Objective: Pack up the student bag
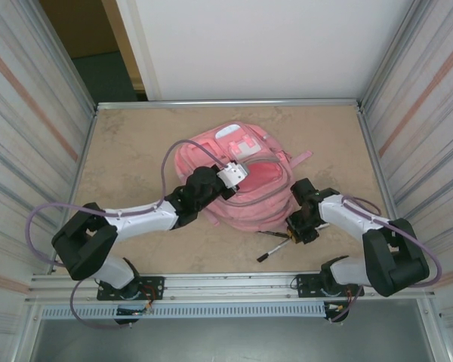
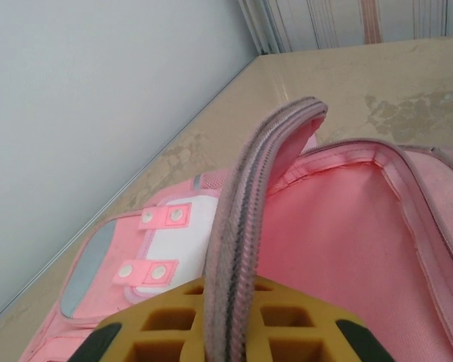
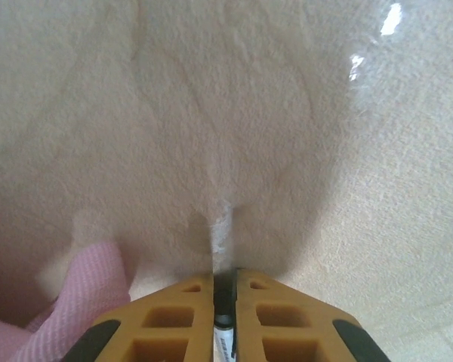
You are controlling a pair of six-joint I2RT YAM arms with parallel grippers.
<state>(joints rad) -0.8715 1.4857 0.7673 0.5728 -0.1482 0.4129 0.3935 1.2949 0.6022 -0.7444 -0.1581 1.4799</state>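
The student bag [image 1: 200, 157], a big pink backpack, lies flat in the middle of the table. My left gripper [image 1: 236, 173] reaches over it from the left and is shut on the bag's zipped rim [image 2: 245, 219], holding that edge up so the pink lining [image 2: 340, 241] shows. The yellow pads of the left gripper [image 2: 230, 290] pinch the rim, beside the white patch [image 2: 185, 234]. My right gripper [image 1: 296, 226] is low at the bag's front right corner. In the right wrist view the right gripper [image 3: 224, 280] is closing on a marker [image 3: 224, 320] with a black tip, just above the table.
Two pens [image 1: 274, 241] lie on the beige table [image 1: 136, 151] just left of the right gripper, near the front edge. A bit of pink fabric [image 3: 90, 290] lies close to the right fingers. Metal walls enclose the table on both sides and at the back.
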